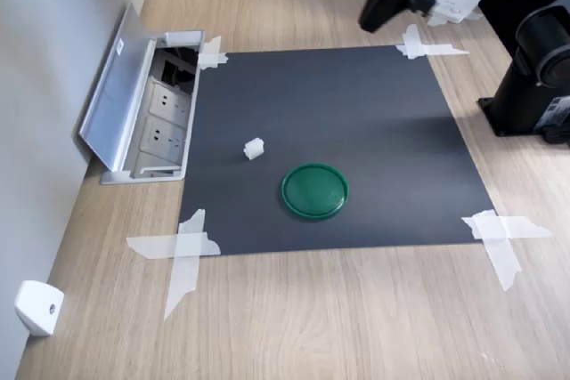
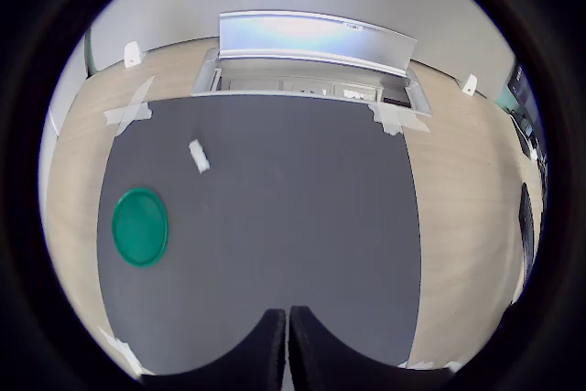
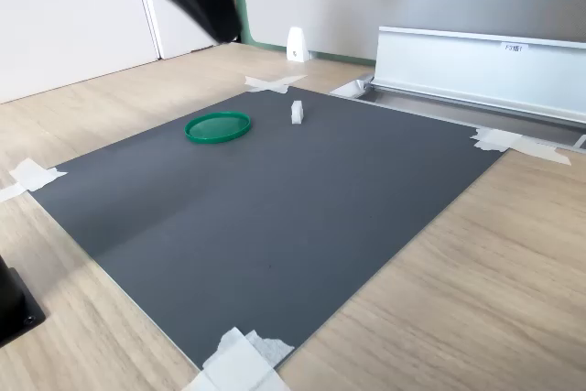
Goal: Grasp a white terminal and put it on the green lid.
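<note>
White terminal just left of green lid, first exterior view: likely light, rigid; pinch opposite flat sides. Tool pressed together, empty.

Desk: light wood-grain surface, evenly lit. Mat: dark grey sheet lying flat on the desk, its corners fixed with white tape strips. Socket box: recessed in the desk along the mat's edge at the first exterior view's left, silver lid raised, outlets visible inside. Wall: plain pale grey, running beside the socket box. White brackets: small, set where desk meets wall. White cabinet panels: at the second exterior view's left.
</note>
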